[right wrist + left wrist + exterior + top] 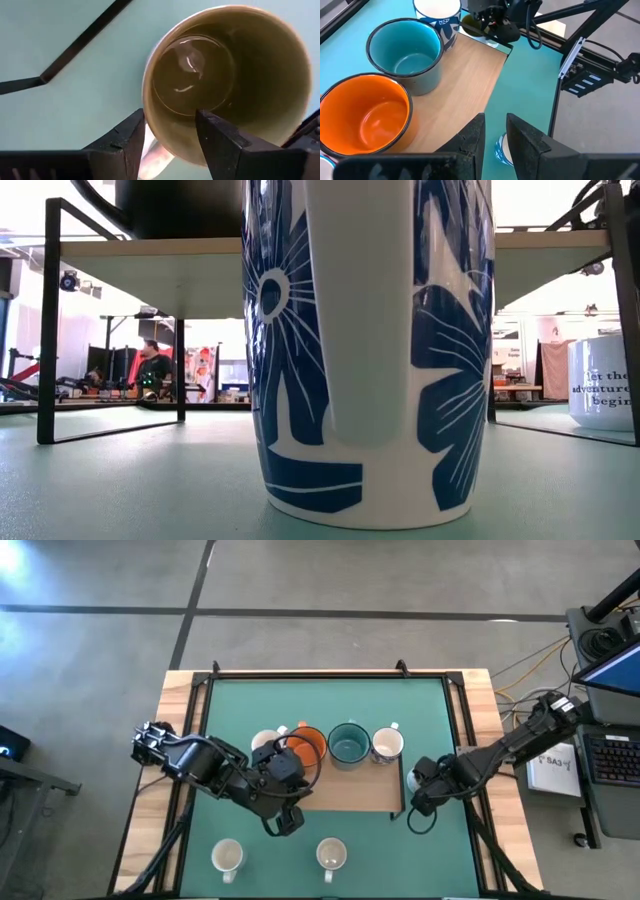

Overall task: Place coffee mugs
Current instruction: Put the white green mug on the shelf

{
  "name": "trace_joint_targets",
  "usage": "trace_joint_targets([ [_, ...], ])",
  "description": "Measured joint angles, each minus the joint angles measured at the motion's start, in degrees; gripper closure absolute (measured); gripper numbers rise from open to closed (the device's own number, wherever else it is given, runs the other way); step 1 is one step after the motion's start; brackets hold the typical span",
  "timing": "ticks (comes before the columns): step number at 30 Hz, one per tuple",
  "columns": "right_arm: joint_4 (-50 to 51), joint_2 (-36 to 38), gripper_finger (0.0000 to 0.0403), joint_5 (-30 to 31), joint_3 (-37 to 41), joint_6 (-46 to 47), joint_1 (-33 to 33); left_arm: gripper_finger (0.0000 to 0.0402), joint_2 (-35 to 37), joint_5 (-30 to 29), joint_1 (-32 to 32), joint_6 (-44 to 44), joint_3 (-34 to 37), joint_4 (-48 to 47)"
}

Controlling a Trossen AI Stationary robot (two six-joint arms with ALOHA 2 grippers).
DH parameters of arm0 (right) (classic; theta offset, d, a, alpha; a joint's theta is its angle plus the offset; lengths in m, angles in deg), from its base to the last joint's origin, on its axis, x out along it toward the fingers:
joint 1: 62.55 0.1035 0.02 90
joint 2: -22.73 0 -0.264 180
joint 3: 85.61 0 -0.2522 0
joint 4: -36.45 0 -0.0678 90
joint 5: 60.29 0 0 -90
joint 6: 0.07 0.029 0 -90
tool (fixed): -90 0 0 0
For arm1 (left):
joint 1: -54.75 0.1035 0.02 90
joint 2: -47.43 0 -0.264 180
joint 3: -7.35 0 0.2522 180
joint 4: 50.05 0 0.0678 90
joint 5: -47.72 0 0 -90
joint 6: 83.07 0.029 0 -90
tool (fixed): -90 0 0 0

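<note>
A wooden riser [350, 795] carries a white mug [268, 740], an orange mug [308, 743], a teal mug [348, 743] and a white blue-printed mug [387, 745]. Two white mugs [228, 857] [331, 855] stand on the mat near the table's near edge; one fills the low view with navy flowers [370, 350]. My right gripper [170, 142] is open over an olive-inside mug [225, 80] at the riser's right end [415, 780], one finger outside the wall, one inside. My left gripper [496, 140] hovers at the riser's near edge, its fingers narrowly apart, holding nothing.
The riser's black metal legs [50, 320] and frame [75, 45] stand on the green mat. A white mug with dark lettering [605, 385] shows at the low view's right. Black rails [462, 710] line the table's sides. Open mat lies between the two near mugs.
</note>
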Motion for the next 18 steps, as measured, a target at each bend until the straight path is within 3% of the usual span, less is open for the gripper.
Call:
trace_joint_targets([
  [5, -0.35, -0.04, 0.028, 0.46, 0.25, -2.87, -0.13, 0.0341, 0.0, 0.0, 0.16, 0.0, 0.0, 0.04],
  [12, -0.14, -0.06, 0.0367, 1.03, 0.36, -7.2, -0.29, 0.0341, 0.02, -0.96, 0.18, 0.0, -0.02, 0.13],
  [18, 0.02, 0.03, 0.0391, -6.97, -0.6, -10.01, -0.31, 0.0341, 0.02, -1.26, 0.18, 0.0, -0.02, 0.22],
])
